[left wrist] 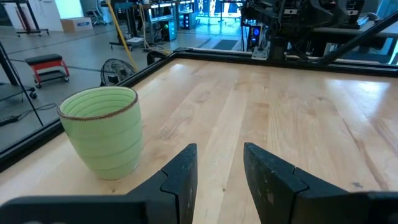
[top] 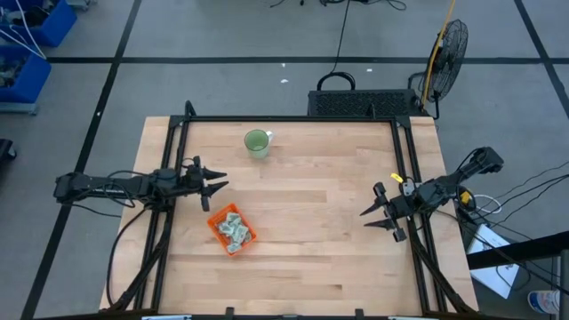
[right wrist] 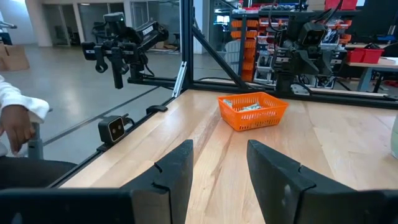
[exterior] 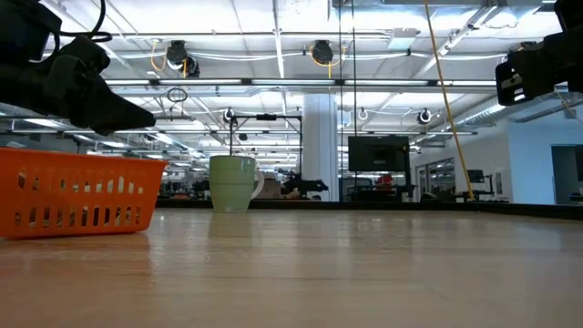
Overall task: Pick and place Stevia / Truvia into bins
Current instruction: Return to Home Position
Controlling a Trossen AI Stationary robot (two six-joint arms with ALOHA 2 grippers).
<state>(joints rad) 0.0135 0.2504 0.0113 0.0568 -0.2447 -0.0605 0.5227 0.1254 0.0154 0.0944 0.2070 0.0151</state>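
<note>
The orange tray point(top: 231, 228) sits left of the table's middle, toward the near edge, and holds several pale green and white sachets point(top: 234, 229); it also shows in the low view point(exterior: 77, 193) and the right wrist view point(right wrist: 252, 110). My left gripper point(top: 215, 187) hovers open above the table just left of and beyond the tray, holding nothing; its fingers point(left wrist: 186, 174) frame bare wood. My right gripper point(top: 369, 220) hangs open near the table's right edge, far from the tray, its fingers point(right wrist: 177, 171) also empty.
A round light-green cup point(top: 257, 142) stands on its base near the far edge, left of centre, and close ahead in the left wrist view point(left wrist: 102, 130). Bare wood lies between the two arms. A black frame rail point(top: 293, 118) borders the table. A person's hand point(right wrist: 15, 127) shows beyond the table.
</note>
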